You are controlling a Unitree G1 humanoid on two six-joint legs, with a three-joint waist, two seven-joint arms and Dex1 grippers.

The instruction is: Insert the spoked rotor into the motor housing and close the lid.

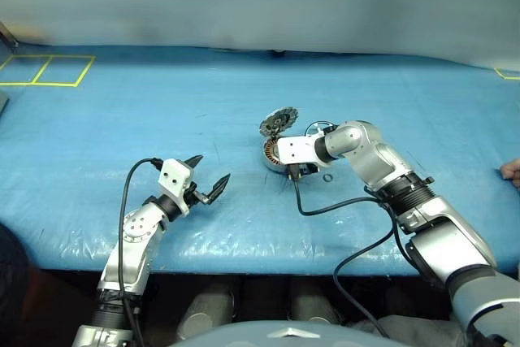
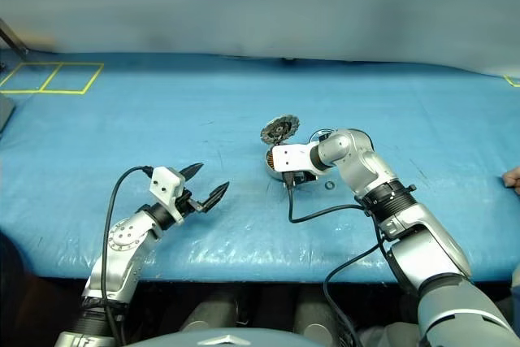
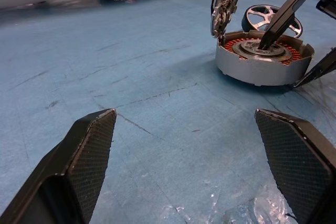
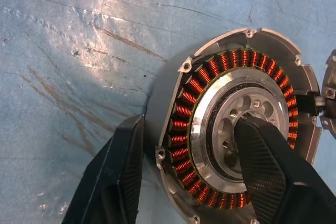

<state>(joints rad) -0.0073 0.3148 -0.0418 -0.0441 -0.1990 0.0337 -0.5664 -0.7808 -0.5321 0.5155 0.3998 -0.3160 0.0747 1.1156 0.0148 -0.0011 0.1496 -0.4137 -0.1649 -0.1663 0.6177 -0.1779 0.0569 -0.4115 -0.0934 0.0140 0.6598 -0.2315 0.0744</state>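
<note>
The motor housing [image 1: 272, 158] is a grey round cup with copper windings [image 4: 184, 114] and a silver centre hub. It sits on the blue table at mid-right. Its toothed lid [image 1: 279, 121] stands upright on the far rim. The spoked rotor [image 3: 271, 18] lies on the table just behind the housing. My right gripper [image 4: 191, 121] reaches down over the housing, open and astride its wall. One of its fingers [image 4: 262, 166] rests on the hub and the other stands close outside. My left gripper [image 1: 213, 170] is open and holds nothing, left of the housing and well short of it.
A tiny dark washer ring [image 1: 327, 177] lies right of the housing. A black cable [image 1: 325, 205] loops from my right wrist over the table's near edge. A person's hand [image 1: 512, 172] shows at the far right edge. Yellow tape squares [image 1: 49, 71] mark the far left.
</note>
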